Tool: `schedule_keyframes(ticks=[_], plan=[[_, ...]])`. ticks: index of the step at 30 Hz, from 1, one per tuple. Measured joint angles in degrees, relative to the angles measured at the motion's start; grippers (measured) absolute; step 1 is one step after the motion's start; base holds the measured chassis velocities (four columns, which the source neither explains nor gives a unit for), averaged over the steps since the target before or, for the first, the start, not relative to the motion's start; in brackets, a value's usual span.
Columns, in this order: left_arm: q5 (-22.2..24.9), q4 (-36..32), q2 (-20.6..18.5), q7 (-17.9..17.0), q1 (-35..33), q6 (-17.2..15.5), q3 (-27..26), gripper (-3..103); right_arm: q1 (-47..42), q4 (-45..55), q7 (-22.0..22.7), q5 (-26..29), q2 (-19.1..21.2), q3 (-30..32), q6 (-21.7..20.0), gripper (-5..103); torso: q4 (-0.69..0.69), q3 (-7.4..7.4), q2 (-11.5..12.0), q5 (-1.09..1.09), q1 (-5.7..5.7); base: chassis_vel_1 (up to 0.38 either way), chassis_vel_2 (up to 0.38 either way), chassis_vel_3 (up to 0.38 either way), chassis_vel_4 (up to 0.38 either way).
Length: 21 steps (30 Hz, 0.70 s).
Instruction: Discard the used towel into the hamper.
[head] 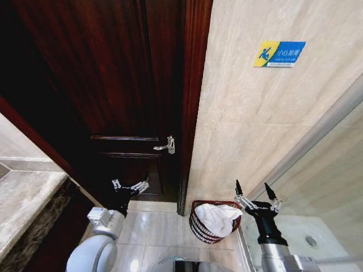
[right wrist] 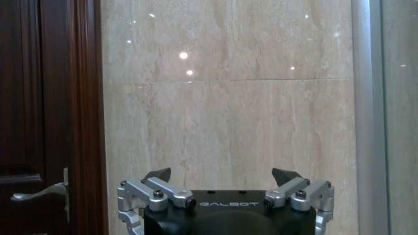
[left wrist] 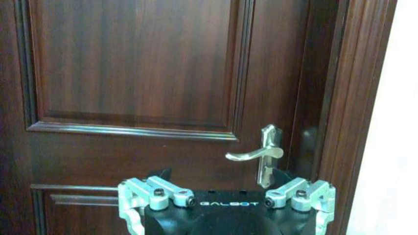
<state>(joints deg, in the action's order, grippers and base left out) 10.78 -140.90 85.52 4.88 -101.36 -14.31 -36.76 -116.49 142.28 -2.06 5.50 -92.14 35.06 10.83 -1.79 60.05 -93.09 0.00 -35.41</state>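
The hamper (head: 199, 226), a small round dark reddish-brown wire basket, stands on the floor against the marble wall beside the door frame. A white towel (head: 218, 218) lies crumpled inside it, bulging over the rim. My right gripper (head: 256, 192) hovers open just to the right of the hamper, fingers spread and empty; the right wrist view has it (right wrist: 222, 175) facing the marble wall. On the left, my left gripper (head: 129, 185) is held open and empty in front of the dark wooden door, and it (left wrist: 222, 175) faces the door panel in the left wrist view.
A dark wooden door (head: 113, 85) with a silver lever handle (head: 165, 146) stands closed ahead. A marble counter (head: 22, 198) lies at the left. A glass shower partition (head: 317, 130) and its white floor with a drain (head: 311, 241) are at the right.
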Motion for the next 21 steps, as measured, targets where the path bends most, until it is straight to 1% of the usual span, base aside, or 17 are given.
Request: schedule_keyframes(ticks=[8,12,16,19,21], plan=[[0.0,0.0,0.0,0.0,0.0,0.0,0.0,100,0.0,0.0,0.0,0.0,0.0,0.0,0.0,100,0.0,0.0,0.02,0.0,-0.01,0.0,0.0,0.0,0.0],[0.0,0.0,0.0,0.0,0.0,0.0,0.0,100,0.0,0.0,0.0,0.0,0.0,0.0,0.0,100,0.0,0.01,0.03,0.0,-0.02,0.052,-0.044,-0.048,0.068],[0.0,0.0,0.0,0.0,0.0,0.0,0.0,100,0.0,0.0,0.0,0.0,0.0,0.0,0.0,100,0.0,0.0,0.03,0.01,-0.01,0.125,-0.112,-0.121,0.12],[0.0,0.0,0.0,0.0,0.0,0.0,0.0,100,0.0,0.0,0.0,0.0,0.0,-0.01,0.0,100,0.0,0.0,0.03,-0.02,0.0,0.17,-0.147,-0.197,0.171],[0.0,0.0,0.0,0.0,0.0,0.0,0.0,100,0.0,0.0,0.0,0.0,0.0,-0.01,0.0,100,0.0,-0.01,0.02,0.01,0.03,0.217,-0.203,-0.207,0.218]])
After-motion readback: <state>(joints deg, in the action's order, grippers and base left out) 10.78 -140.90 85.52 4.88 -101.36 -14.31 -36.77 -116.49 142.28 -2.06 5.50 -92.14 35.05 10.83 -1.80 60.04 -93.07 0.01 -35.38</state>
